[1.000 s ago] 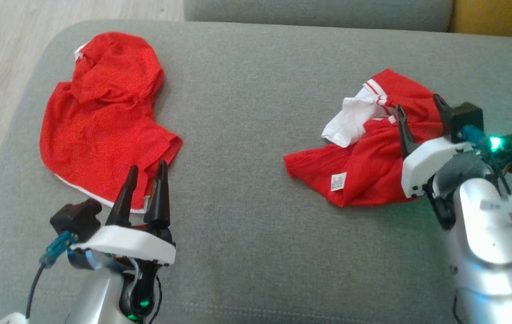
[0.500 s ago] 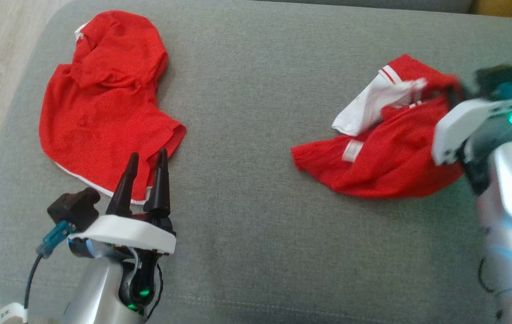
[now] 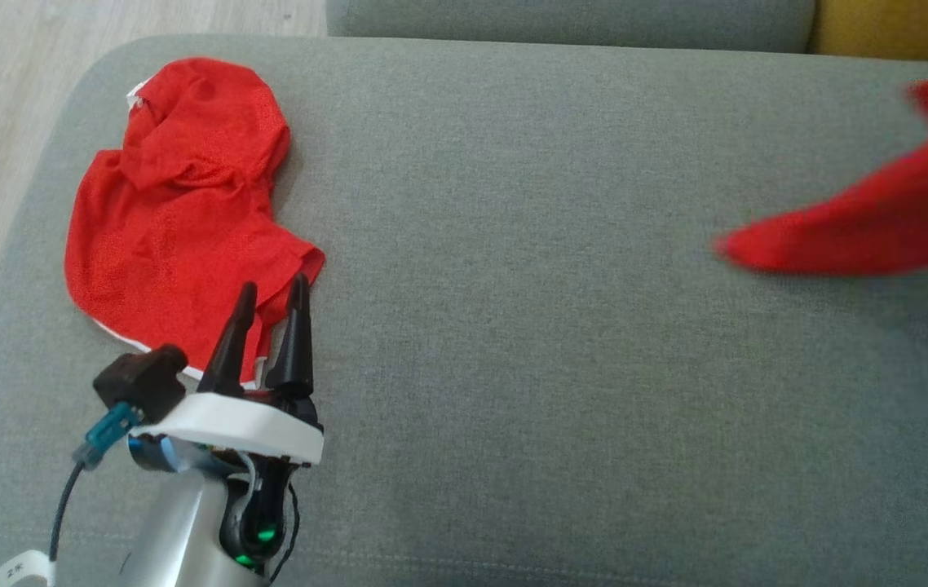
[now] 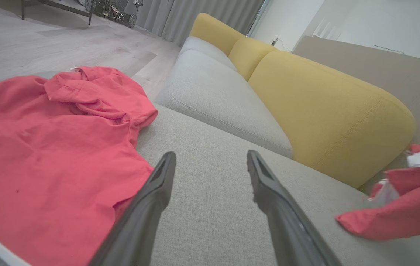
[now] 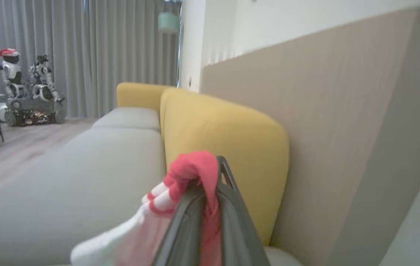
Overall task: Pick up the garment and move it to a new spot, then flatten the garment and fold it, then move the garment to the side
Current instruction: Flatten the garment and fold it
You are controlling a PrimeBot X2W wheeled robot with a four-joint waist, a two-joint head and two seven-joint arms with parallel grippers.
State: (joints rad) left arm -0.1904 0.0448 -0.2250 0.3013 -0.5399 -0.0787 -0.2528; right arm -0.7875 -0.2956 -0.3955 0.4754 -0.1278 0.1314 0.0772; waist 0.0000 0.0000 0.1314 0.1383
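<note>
At the lower left of the head view the left gripper stands with its fingers spread wide and nothing between them, their tips covering the near hem of a second red garment that lies flat in the upper left on the grey sofa seat. Bare seat fills the middle. At the right edge the garment hangs blurred, its tip pointing left above its own shadow. In the right wrist view the right gripper is pinched shut on its red-and-white cuff, and the cloth drapes over one fingertip. Behind stand yellow back cushions, then a beige wall panel and grey curtains.
</note>
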